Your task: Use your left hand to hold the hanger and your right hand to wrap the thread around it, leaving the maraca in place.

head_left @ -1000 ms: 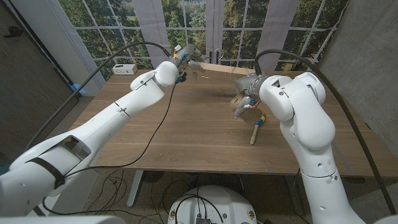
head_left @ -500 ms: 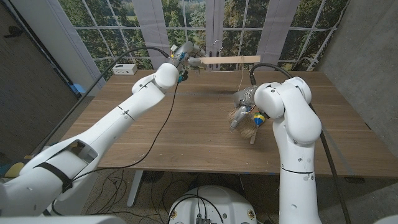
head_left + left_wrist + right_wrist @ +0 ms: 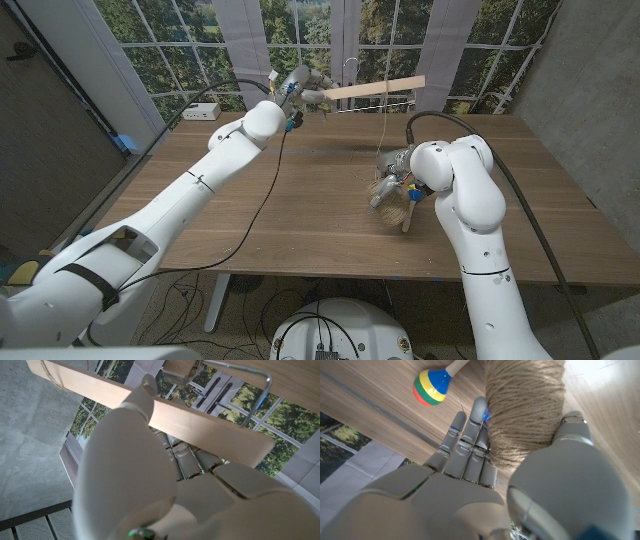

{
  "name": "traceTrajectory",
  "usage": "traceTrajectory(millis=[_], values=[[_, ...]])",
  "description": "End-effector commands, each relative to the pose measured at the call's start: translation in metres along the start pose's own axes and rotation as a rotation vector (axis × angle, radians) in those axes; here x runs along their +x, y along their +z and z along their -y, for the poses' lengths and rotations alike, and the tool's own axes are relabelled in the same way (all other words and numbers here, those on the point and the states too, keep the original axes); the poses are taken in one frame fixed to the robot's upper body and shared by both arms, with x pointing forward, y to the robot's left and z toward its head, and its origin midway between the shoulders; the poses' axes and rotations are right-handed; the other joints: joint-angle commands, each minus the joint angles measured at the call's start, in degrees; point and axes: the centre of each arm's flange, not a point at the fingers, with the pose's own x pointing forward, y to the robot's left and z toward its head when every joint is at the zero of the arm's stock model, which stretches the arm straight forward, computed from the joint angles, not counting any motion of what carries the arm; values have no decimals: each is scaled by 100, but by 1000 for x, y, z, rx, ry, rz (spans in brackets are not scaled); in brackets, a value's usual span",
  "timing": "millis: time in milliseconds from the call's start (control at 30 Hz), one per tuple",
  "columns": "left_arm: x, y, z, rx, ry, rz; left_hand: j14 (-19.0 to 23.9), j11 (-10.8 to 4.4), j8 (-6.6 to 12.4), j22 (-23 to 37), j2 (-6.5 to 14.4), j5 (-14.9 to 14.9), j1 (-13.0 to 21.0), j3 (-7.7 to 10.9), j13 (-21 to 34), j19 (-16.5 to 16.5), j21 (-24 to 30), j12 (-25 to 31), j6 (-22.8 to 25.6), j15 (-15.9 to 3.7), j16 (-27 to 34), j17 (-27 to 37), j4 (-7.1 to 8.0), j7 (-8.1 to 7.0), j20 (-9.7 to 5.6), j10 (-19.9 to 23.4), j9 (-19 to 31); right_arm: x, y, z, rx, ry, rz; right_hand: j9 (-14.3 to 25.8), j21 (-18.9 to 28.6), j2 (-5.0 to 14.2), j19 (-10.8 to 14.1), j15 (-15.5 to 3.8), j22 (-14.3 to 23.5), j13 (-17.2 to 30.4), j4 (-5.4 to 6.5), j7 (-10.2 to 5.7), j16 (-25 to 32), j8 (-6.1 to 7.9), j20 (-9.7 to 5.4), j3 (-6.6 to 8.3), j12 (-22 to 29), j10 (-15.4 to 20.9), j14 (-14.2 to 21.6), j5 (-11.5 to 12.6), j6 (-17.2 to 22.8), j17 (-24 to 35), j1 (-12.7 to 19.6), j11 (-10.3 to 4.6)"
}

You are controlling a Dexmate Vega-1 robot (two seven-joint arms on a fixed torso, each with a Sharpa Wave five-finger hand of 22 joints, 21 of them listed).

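Note:
My left hand (image 3: 300, 86) grips one end of the wooden hanger (image 3: 372, 89) and holds it high above the table's far edge, its free end tilted slightly up. The hanger's bar (image 3: 205, 427) and its metal rod (image 3: 256, 391) show in the left wrist view, where my left hand (image 3: 125, 465) is in front of the bar. A thin thread (image 3: 383, 125) drops from the hanger to a spool of tan twine (image 3: 385, 187), which my right hand (image 3: 392, 170) holds just above the table. My right hand (image 3: 470, 455) wraps the spool (image 3: 525, 405). The maraca (image 3: 410, 207) lies on the table beside the spool, its striped head (image 3: 432, 387) close to my fingers.
A white box (image 3: 202, 110) sits at the wooden table's (image 3: 300, 215) far left corner. A black cable (image 3: 262, 195) hangs from my left arm over the table's middle. Windows stand right behind the far edge.
My left hand has raised the hanger and tipped its free end upward. My right arm has drawn in, and the spool has sunk a little toward the table beside the maraca.

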Motion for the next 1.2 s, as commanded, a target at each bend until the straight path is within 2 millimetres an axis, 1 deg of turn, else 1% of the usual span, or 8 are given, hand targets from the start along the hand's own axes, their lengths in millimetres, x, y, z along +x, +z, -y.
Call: traceTrajectory(millis=[33,167,233,367,667,900,1033,1200], values=[[2,-3,-5,-129,-132,-19,277,-9,26,-4,745,35,693,179,17,47,25,-22,292,-381,-11,13,128,266,-755,39,21,25,-65,-17,209,-97,-159,0,34,2094,-23,-330,13,601,47,-345,-11,48,-542,27,26,114,43,45,421,41,2172,-16],[0,-6,-6,-151,-155,-28,264,-9,21,-4,744,37,694,180,21,47,24,-22,292,-383,-16,18,128,262,-755,46,22,30,-83,-17,250,-154,-197,2,27,2094,-42,-329,13,621,50,-346,-15,49,-544,30,33,127,49,47,423,52,2184,-36],[-1,-7,-8,-164,-168,-36,256,-9,13,-5,744,36,693,180,21,47,24,-23,277,-375,-14,29,129,262,-754,49,24,32,-90,-17,269,-189,-214,4,26,2098,-44,-328,13,629,54,-344,-17,49,-544,31,35,129,51,47,420,58,2185,-6],[-1,-9,-9,-181,-200,-46,252,-3,9,-5,746,38,693,182,24,49,25,-28,277,-391,-15,37,129,259,-754,48,31,37,-103,-17,306,-259,-242,4,22,2090,-54,-326,13,646,59,-346,-27,48,-544,30,29,113,45,48,420,63,2190,-40],[-2,-12,-10,-235,-272,-58,265,-13,2,-5,746,39,692,184,25,52,27,-33,273,-385,-22,28,131,259,-755,59,44,59,-128,-15,375,-374,-304,9,16,2086,-69,-325,12,658,71,-343,-44,51,-537,27,17,112,46,48,420,75,2200,-32],[-3,-12,-14,-233,-336,-56,268,-4,-5,-6,749,40,690,187,38,50,24,-37,272,-378,-27,24,131,260,-754,46,50,72,-142,-2,398,-473,-338,13,14,2084,-76,-320,13,668,80,-345,-58,55,-534,25,10,112,39,47,425,85,2205,-42],[-3,-14,-16,-228,-352,-63,267,-9,-7,-6,750,40,686,187,47,51,24,-39,271,-375,-22,38,134,247,-752,40,56,76,-146,4,400,-519,-353,15,14,2088,-76,-320,13,677,87,-351,-68,57,-533,25,12,120,37,47,428,85,2208,-53],[-5,-20,-19,-243,-369,-82,258,-20,-11,-6,751,40,686,189,57,50,24,-41,269,-389,-27,42,133,254,-752,34,61,80,-151,21,394,-593,-377,16,10,2085,-86,-318,12,685,98,-364,-80,57,-530,21,8,124,33,47,428,91,2208,-51]])
